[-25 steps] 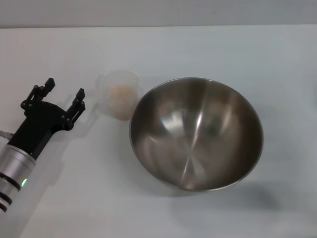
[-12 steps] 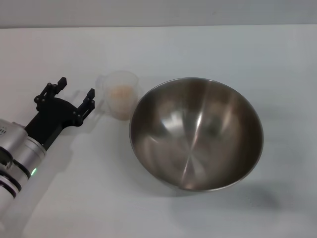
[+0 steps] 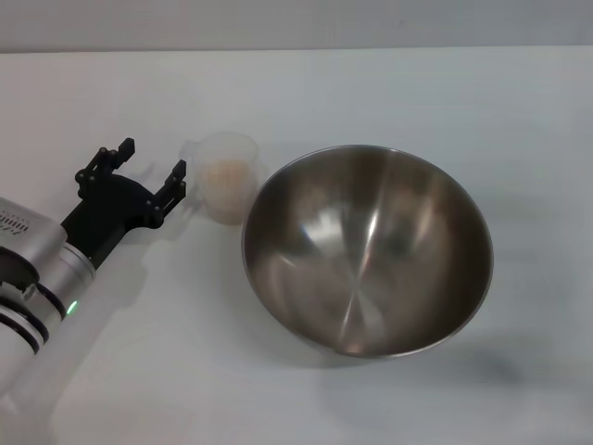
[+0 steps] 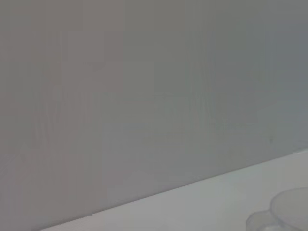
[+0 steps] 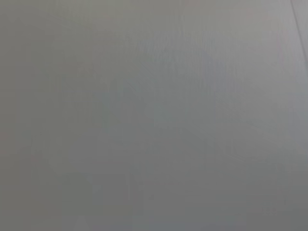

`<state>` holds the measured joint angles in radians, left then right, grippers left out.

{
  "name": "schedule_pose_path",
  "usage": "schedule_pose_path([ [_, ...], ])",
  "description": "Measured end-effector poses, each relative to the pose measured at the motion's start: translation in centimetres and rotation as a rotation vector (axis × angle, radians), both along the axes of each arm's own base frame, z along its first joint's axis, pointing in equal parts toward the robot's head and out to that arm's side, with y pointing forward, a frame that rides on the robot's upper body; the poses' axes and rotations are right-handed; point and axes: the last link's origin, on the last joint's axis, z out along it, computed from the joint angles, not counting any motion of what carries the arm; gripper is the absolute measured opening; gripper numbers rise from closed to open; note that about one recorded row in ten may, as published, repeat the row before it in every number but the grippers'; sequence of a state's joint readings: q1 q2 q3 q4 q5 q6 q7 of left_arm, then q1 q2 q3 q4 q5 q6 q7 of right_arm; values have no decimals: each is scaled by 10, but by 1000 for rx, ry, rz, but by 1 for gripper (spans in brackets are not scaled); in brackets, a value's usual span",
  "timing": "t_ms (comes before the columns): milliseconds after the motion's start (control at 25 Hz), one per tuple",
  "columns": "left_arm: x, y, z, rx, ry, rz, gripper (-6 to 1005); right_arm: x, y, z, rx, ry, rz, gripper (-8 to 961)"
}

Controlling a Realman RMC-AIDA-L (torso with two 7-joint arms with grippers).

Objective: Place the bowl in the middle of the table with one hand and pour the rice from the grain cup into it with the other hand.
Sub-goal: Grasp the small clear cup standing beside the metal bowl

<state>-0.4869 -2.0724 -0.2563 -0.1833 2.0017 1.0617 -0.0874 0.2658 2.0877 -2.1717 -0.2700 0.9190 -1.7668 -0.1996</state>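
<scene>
The grain cup (image 3: 225, 176) stands on the tabletop (image 3: 389, 93) just beside the bowl (image 3: 367, 248) — light, thin-walled, likely slick and crushable — so the left hand (image 3: 148, 167), fingers spread beside it, should close gently around its wall.

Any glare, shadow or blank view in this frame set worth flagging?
Head view: bright streak reflections inside the large stainless-steel bowl, and a soft shadow under its near rim on the white table. Left wrist view: mostly flat grey, only the small frosted plastic grain cup at one corner. Right wrist view: featureless grey, nothing identifiable.
</scene>
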Motion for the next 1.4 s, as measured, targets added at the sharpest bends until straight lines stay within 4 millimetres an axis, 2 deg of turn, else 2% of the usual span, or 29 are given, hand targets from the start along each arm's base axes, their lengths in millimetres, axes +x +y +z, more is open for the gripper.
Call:
schedule_pose_path([
  [1400, 8, 18, -3, -15, 22, 19, 735, 0, 9, -1, -26, 3, -14, 451],
])
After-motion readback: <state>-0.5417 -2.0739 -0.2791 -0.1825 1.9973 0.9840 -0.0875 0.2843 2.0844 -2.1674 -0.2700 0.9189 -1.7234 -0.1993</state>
